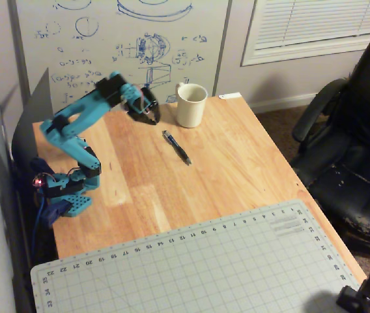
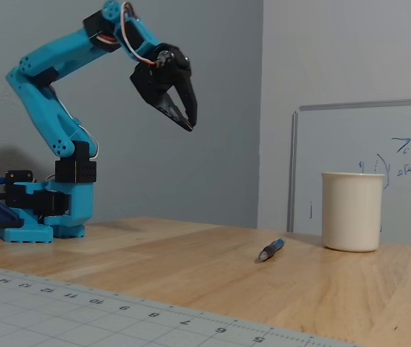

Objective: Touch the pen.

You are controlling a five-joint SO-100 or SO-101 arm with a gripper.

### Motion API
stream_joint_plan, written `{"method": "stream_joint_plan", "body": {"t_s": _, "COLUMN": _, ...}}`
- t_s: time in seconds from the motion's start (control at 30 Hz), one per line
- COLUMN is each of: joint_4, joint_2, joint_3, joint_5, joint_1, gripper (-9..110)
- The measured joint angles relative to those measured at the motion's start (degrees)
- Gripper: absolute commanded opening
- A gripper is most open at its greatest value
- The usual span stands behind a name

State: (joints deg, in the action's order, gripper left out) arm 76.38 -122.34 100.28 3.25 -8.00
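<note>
The pen is slim and dark with a bluish end and lies flat on the wooden table, in front of a cream mug. In the fixed view the pen lies left of the mug. My gripper has black fingers on a blue arm. It hangs in the air up and to the left of the pen in the overhead view. In the fixed view the gripper is well above the table, points down, and is left of the pen. Its fingers meet at the tips and hold nothing.
The arm's blue base stands at the table's left edge. A grey cutting mat covers the near part of the table. A whiteboard stands behind, and a black office chair is beside the table on the right.
</note>
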Motion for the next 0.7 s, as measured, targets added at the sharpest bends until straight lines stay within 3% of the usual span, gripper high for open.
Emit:
{"method": "stream_joint_plan", "body": {"t_s": 0.27, "joint_4": 5.10, "joint_2": 21.80, "joint_3": -20.65, "joint_5": 0.00, "joint_1": -2.29, "gripper": 1}}
{"method": "stream_joint_plan", "body": {"t_s": 0.7, "joint_4": 5.10, "joint_2": 50.01, "joint_3": -36.21, "joint_5": 0.00, "joint_1": -2.99, "gripper": 1}}
